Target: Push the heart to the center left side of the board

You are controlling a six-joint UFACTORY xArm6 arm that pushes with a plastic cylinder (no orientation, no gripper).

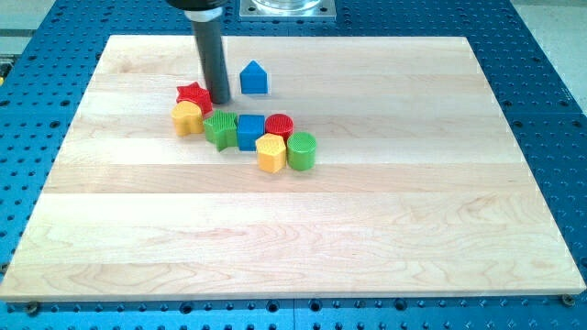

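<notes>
A: Where was my tip (220,99)?
B: Down on the wooden board (293,247), upper left part. No jaws on it, a plain rod, so nothing spread or pinching.

A: The heart?
B: Yellow heart (187,117) lay just down-left of the tip, touching the red star (193,94), which sat right against the tip's left.

A: The others?
B: Blue house-shaped block (254,79) just up-right of the tip, apart. Below it: green star (220,128), blue cube (249,131), red cylinder (279,126), yellow hexagon (271,152), green cylinder (302,150), clustered and trailing off down-right.
</notes>
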